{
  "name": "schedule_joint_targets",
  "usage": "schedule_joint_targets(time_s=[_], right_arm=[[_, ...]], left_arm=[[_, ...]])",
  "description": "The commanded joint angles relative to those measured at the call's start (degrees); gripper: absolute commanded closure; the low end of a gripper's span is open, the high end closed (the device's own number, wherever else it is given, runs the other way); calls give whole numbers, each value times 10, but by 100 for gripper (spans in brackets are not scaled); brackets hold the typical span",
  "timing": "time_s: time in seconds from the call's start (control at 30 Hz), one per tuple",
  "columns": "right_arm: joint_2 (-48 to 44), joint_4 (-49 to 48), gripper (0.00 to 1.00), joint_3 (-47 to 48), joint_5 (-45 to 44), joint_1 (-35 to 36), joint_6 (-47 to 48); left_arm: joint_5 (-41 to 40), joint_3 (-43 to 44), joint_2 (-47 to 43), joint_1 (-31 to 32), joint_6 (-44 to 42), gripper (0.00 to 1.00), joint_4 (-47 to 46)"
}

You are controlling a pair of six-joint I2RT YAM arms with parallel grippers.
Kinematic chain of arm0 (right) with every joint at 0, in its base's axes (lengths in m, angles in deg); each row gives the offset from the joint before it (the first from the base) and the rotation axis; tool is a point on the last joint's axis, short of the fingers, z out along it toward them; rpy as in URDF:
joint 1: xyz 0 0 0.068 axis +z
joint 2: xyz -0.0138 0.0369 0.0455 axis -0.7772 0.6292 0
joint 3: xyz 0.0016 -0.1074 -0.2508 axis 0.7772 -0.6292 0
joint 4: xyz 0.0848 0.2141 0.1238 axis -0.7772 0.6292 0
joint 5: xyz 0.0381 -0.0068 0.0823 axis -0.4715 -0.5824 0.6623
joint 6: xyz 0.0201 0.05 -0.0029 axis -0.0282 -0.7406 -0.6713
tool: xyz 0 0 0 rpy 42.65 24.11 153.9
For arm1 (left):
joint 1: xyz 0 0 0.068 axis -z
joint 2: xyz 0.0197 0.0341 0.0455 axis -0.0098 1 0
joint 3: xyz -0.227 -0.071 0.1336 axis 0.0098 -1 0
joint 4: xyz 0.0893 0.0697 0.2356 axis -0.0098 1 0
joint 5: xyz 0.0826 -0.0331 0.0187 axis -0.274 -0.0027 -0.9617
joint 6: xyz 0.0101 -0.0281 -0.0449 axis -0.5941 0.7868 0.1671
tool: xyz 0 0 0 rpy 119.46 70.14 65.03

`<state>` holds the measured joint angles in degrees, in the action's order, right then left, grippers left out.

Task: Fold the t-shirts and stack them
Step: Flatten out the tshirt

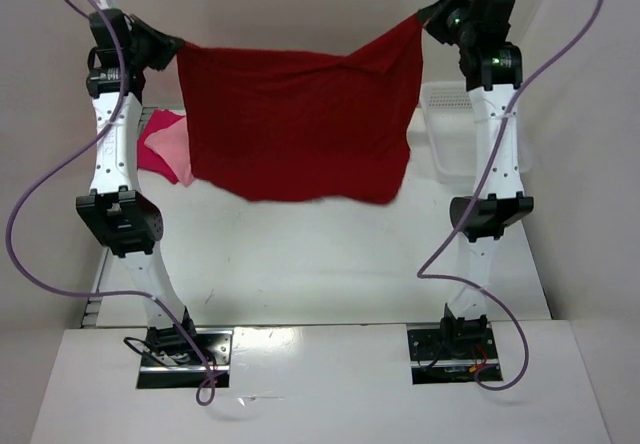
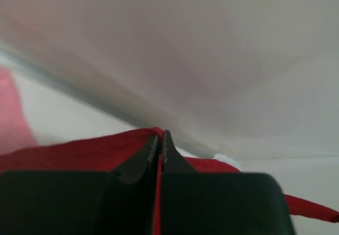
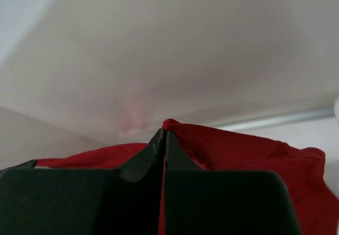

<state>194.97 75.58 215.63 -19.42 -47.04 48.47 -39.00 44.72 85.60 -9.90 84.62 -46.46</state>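
A large dark red t-shirt (image 1: 295, 124) hangs spread in the air between my two arms, its lower edge near the table. My left gripper (image 1: 172, 49) is shut on its upper left corner, and my right gripper (image 1: 428, 16) is shut on its upper right corner. In the left wrist view the red cloth (image 2: 79, 150) runs between the closed fingers (image 2: 161, 139). The right wrist view shows the same cloth (image 3: 238, 150) pinched at the fingertips (image 3: 163, 134). Behind the left arm lie a bright crimson-pink t-shirt (image 1: 155, 149) and a light pink t-shirt (image 1: 172, 144), partly hidden by the hanging one.
A white mesh basket (image 1: 445, 129) stands at the back right, behind the right arm. The white table (image 1: 320, 264) lies below the hanging shirt. Walls close in at the back and on both sides.
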Motion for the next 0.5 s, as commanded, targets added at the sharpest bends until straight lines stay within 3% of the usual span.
schedule_joint_targets(time_s=[0.0, 0.17, 0.27, 0.33, 0.4, 0.47], right_arm=[[-92, -106, 100, 41, 16, -6, -19], [-137, -95, 100, 16, 45, -19, -25], [-148, -55, 100, -35, 45, -19, 5], [-160, -4, 100, -67, 45, -19, 21], [-201, 0, 100, -240, 45, -19, 44], [-307, -83, 100, -419, 36, -19, 44]], left_arm=[[12, 69, -28, -16, 25, 100, -57], [12, 80, -57, -36, 32, 100, -83], [12, -40, -111, -36, 32, 100, -151], [12, -172, -159, -36, 32, 100, -184], [12, -240, -193, -31, 16, 100, -199], [12, -355, -220, -16, -11, 100, -222]])
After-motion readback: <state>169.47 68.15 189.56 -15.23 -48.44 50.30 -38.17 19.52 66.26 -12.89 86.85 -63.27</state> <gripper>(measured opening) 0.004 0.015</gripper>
